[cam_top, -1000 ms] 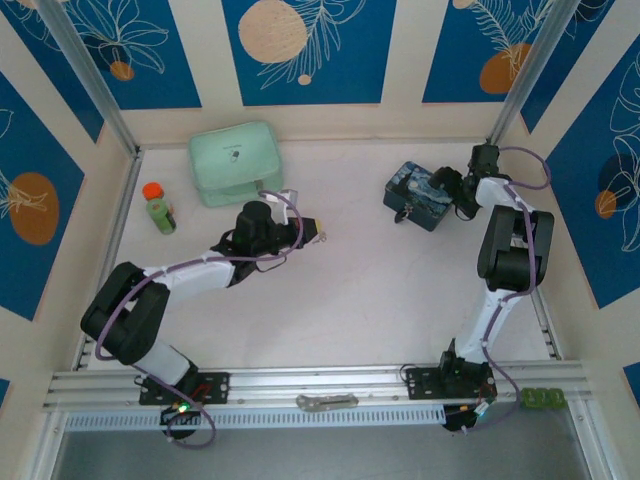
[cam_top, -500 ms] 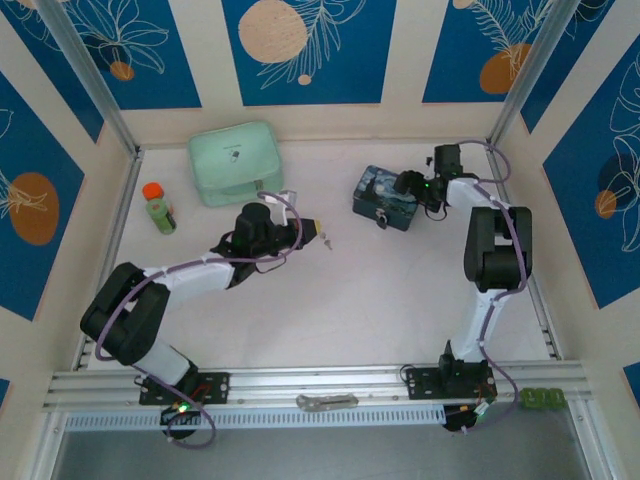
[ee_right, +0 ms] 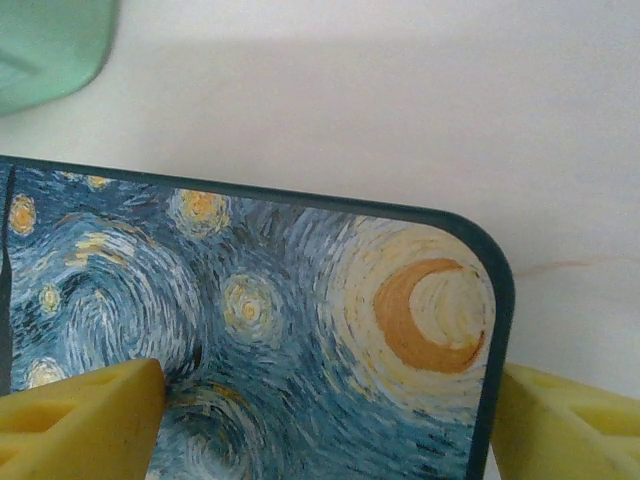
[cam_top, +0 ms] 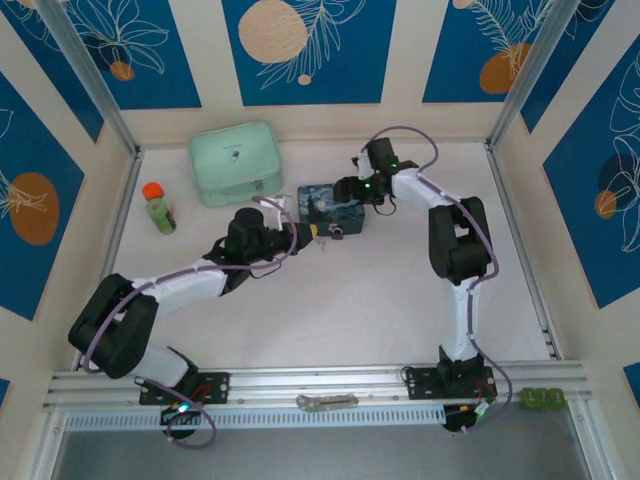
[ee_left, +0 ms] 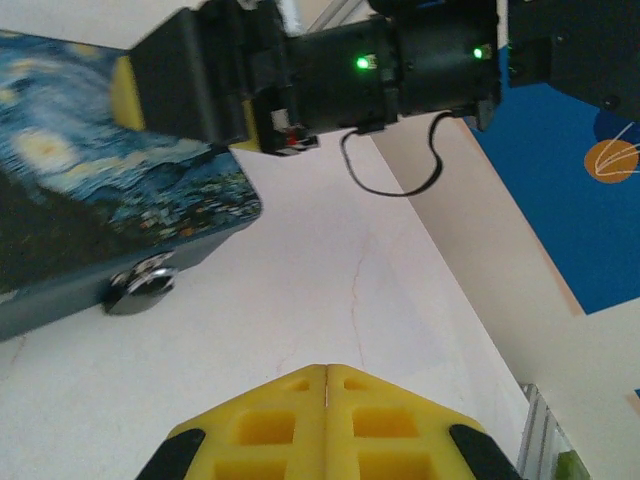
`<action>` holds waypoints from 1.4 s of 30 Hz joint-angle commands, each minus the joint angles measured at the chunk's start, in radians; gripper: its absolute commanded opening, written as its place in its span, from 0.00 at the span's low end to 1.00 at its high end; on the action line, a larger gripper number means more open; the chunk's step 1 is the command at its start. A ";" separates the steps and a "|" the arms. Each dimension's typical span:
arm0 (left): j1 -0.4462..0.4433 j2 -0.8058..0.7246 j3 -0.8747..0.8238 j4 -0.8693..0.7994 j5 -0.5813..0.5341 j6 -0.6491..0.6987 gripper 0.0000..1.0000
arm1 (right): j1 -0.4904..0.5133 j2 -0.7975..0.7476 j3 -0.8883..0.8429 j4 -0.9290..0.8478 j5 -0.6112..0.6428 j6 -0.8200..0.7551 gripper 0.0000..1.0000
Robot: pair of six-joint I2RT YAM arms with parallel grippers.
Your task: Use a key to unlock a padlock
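Note:
The dark blue night-sky tin [cam_top: 325, 203] lies at the table's middle back. My right gripper [cam_top: 350, 190] is open at it, one yellow finger [ee_right: 80, 420] over the lid [ee_right: 300, 330] and the other just past its right edge. The small padlock [cam_top: 338, 232] hangs on the tin's front wall. In the left wrist view a shiny metal piece [ee_left: 140, 287] sits on that wall. My left gripper [cam_top: 310, 233] is shut just left of the padlock, its yellow fingertips [ee_left: 300, 400] pressed together. A tiny silvery key [cam_top: 322, 242] sticks out of its tip, a short gap from the padlock.
A mint green case [cam_top: 234, 162] lies at the back left, close to the tin. A small bottle with an orange cap [cam_top: 158, 207] stands by the left wall. A flat grey tool [cam_top: 326, 401] rests on the near rail.
My right gripper has moved the tin leftward across the table, from the back right to just in front of my left gripper. The left gripper has stayed shut and shifted only slightly.

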 commanded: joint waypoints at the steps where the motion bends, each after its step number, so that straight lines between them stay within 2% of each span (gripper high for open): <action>1: 0.004 -0.048 -0.017 -0.009 0.019 0.044 0.00 | 0.050 0.063 0.039 -0.129 -0.037 -0.105 0.81; 4: 0.004 -0.057 -0.018 -0.019 0.019 0.059 0.00 | 0.078 0.060 0.076 -0.130 -0.042 -0.113 0.83; 8: 0.005 -0.051 -0.007 -0.016 0.045 0.074 0.00 | 0.085 -0.051 0.054 -0.104 -0.042 -0.091 0.85; 13: 0.019 -0.038 0.026 -0.046 0.126 0.146 0.00 | 0.083 -0.322 -0.186 0.003 -0.058 -0.028 0.86; 16: 0.038 -0.010 0.055 -0.047 0.191 0.146 0.00 | 0.077 -0.490 -0.369 0.096 -0.171 0.029 0.86; 18: 0.042 0.017 0.076 -0.025 0.235 0.124 0.00 | 0.076 -0.593 -0.490 0.186 -0.309 0.069 0.85; 21: 0.042 0.054 0.104 0.028 0.287 0.078 0.00 | 0.083 -0.717 -0.659 0.377 -0.450 0.146 0.82; 23: 0.042 0.073 0.106 0.091 0.304 0.030 0.00 | 0.088 -0.777 -0.753 0.506 -0.490 0.199 0.78; 27: 0.042 0.100 0.104 0.158 0.323 -0.029 0.00 | 0.085 -0.804 -0.832 0.646 -0.547 0.267 0.67; 30: 0.042 0.104 0.095 0.198 0.336 -0.061 0.00 | 0.079 -0.766 -0.824 0.663 -0.591 0.274 0.64; 38: 0.043 0.064 0.080 0.173 0.313 -0.046 0.00 | 0.054 -0.736 -0.851 0.714 -0.657 0.315 0.40; 42: 0.045 0.061 0.083 0.178 0.300 -0.044 0.00 | 0.051 -0.753 -0.863 0.699 -0.655 0.314 0.36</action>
